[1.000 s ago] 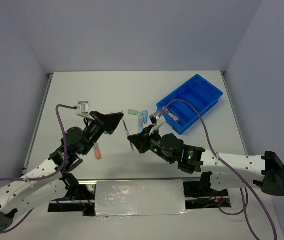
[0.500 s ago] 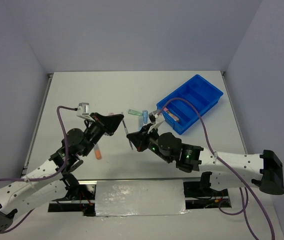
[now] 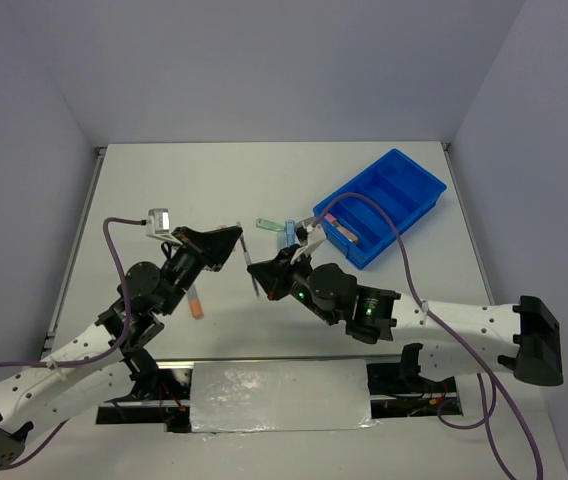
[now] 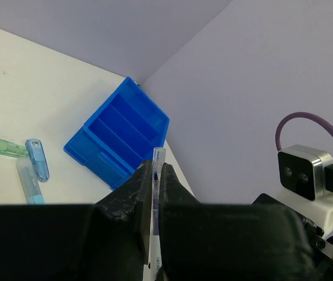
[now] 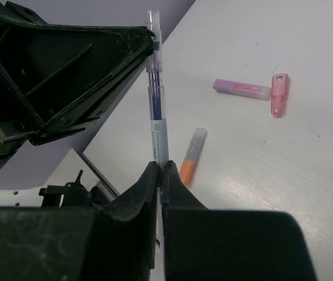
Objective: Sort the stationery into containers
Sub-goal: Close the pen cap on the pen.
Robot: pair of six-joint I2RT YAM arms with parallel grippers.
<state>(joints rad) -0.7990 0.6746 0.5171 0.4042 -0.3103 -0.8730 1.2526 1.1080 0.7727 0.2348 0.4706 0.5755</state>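
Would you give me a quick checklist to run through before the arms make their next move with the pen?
1. Right gripper shut on pen: ok.
2. Left gripper released from pen: not ok, it is shut on it.
3. Pen lifted off the table: ok.
4. Tray has free room: ok.
5. Right grip firm enough to carry alone: cannot tell.

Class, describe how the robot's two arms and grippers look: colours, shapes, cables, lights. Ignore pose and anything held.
The left arm and right arm have white links and black joints. A purple cable loops along each. The left gripper and right gripper are black wedges. Green lights glow on the right arm; a silvery camera sits on the left wrist.
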